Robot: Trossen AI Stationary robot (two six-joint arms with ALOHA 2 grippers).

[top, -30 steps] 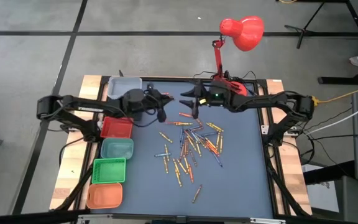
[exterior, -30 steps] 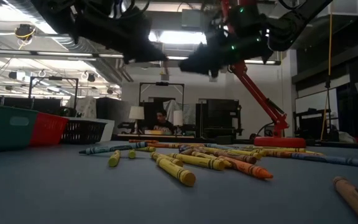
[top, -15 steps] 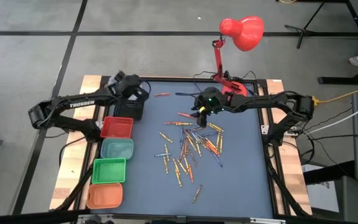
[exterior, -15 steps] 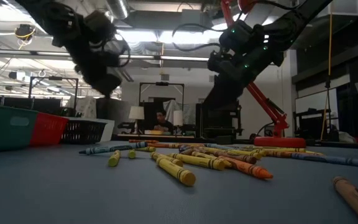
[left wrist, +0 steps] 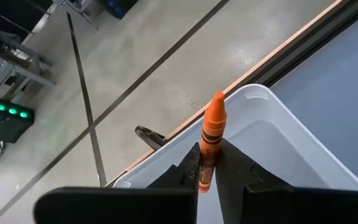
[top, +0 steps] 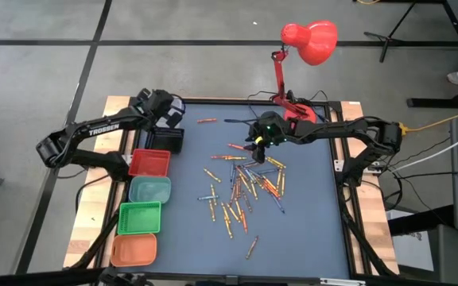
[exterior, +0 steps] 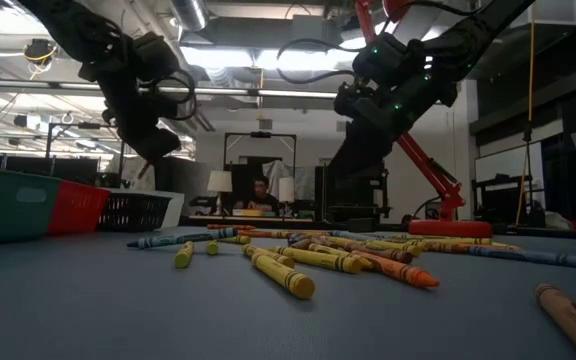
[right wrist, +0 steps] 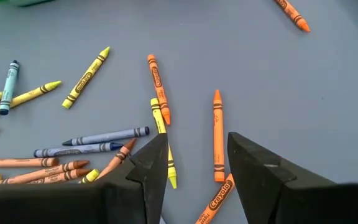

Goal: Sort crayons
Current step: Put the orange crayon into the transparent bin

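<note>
High view straight down over whole bench (top: 308,230); low view level at bench-top; wrist views close; all share crayons (top: 241,187).

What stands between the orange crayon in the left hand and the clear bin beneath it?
Nothing visible. The left hand grips the orange crayon directly above the clear bin, whose inside looks bare below the tip. The right hand hangs open over the crayon pile, far off.

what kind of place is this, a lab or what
Probably a robotics lab or workshop. The table stands on a bare concrete floor, the low view shows exposed ceiling ducts and equipment racks, and a person sits at a desk far behind.
</note>
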